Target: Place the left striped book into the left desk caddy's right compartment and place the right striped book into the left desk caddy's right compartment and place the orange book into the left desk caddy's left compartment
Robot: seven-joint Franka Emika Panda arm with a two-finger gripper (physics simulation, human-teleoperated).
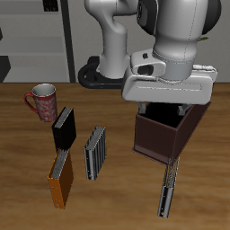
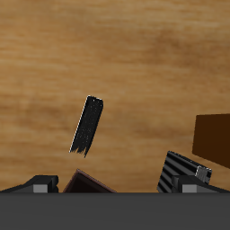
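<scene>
Striped black-and-grey books: one (image 1: 165, 190) lies nearest the desk's front edge, its twin (image 1: 94, 151) beside the plain orange book (image 1: 60, 177). Farther back, the gripper (image 1: 167, 106) hangs over the maroon caddy (image 1: 158, 142); its fingers are spread wide.

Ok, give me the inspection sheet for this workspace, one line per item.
Surface: wooden table, no spills seen.
Job's things: left desk caddy stands under the arm, its wells mostly hidden. The left striped book is on the table just ahead of it, toward the front edge. The right striped book and orange book are out on the table, apart from the caddy.
Clutter: black book; patterned mug farther back.
Hand: hand is above the caddy, fingers spread, holding nothing.
Cables: nothing seen.
Surroundings: grey shelving behind the table.
</scene>
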